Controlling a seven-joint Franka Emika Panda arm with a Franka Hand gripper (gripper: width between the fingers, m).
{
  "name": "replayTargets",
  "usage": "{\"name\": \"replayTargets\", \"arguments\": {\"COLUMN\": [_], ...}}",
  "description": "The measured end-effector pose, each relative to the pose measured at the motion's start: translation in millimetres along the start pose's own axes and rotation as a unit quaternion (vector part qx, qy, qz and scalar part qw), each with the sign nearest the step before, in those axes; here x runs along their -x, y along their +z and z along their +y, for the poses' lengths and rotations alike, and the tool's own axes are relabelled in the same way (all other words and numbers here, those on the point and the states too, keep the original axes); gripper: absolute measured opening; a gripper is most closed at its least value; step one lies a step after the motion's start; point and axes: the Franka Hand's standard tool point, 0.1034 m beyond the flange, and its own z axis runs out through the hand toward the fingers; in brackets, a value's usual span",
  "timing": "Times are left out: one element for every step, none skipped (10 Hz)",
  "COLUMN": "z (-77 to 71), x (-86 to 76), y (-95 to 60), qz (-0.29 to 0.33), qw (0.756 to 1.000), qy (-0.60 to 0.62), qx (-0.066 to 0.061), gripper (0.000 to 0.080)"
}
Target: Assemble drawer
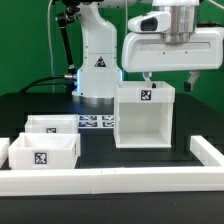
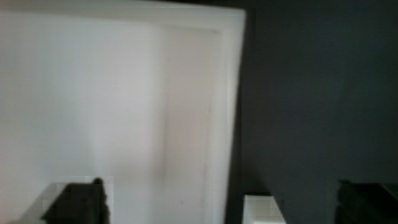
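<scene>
Drawer parts apart on the dark counter (image 1: 100,150), trays outside the shell.
The white box shell (image 1: 145,122) stands upright, its open face toward the exterior camera and a black-and-white tag on its upper front edge. At the exterior view's left, well apart from it, lie two shallow white trays, open upward. The front tray (image 1: 42,156) carries a tag on its near wall, and the rear tray (image 1: 56,123) sits just behind it.

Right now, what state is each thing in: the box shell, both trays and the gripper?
Box shell: upright, open front facing the exterior camera, no tray inside.
Rear tray: on the table, open side up, outside the shell.
Front tray: on the table, open side up, outside the shell.
Gripper: open, holding nothing, astride the shell's right wall.
</scene>
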Motion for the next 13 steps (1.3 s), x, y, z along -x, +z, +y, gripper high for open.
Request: {"name": "replayTargets", "arguments": {"z": [0.4, 1.2, 1.1, 1.0, 1.1, 1.0, 0.9, 0.9, 0.9, 0.9, 0.9, 2.6, 8.1], "x": [0.9, 0.8, 0.9, 0.9, 0.9, 0.7, 0.8, 0.8, 0.8, 0.8, 0.8, -1.5, -10.1], "y": [2.0, 2.0, 2.2, 2.3, 2.3, 2.3, 2.4, 2.3, 2.3, 2.3, 2.4, 2.3, 1.8], "qz": [-0.002, -0.002, -0.002, -0.003, -0.003, -0.002, -0.003, -0.003, -0.003, -0.003, -0.003, -0.002, 0.001], "qw": [1.000, 1.000, 1.000, 1.000, 1.000, 1.000, 1.000, 1.000, 1.000, 1.000, 1.000, 1.000, 1.000], "qy": [0.000, 0.001, 0.001, 0.001, 0.001, 0.001, 0.001, 0.001, 0.001, 0.001, 0.001, -0.008, -0.014], "qx": [0.000, 0.000, 0.000, 0.000, 0.000, 0.000, 0.000, 0.000, 0.000, 0.000, 0.000, -0.002, -0.007], "gripper": [0.0526, 0.0391, 0.0391, 0.0210, 0.0082, 0.0082, 0.0036, 0.0036, 0.0036, 0.0036, 0.0036, 0.0036, 0.0037]}}
